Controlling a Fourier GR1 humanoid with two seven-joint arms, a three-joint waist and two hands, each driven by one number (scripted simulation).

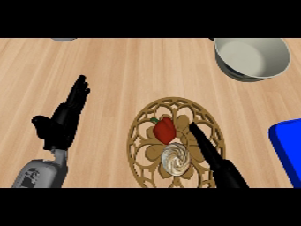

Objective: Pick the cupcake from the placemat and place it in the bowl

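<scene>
Lower centre of the frame: the cupcake is sitting on the round lattice placemat, white frosting up, with a red pepper lying just above it and nearly touching. The right hand is coming in from the lower right edge, fingers straight and extended along the cupcake's right side, holding nothing; whether a fingertip is touching the frosting I cannot tell. The left hand is resting open at left of frame, fingers up, well apart from the mat. The bowl is waiting at upper right, mouth open, and a blue object is occupying the lower right edge, right of the mat and below the bowl. Judgement: the step in hand is the reach and grasp, not yet closed. Doing it well is looking like this: centring the palm over the cupcake rather than beside it, curling fingers and thumb round the base instead of the frosting, and keeping clear of the pepper so it isn't getting dragged along. Lifting straight up before swinging toward upper right, passing left of the blue object.
</scene>
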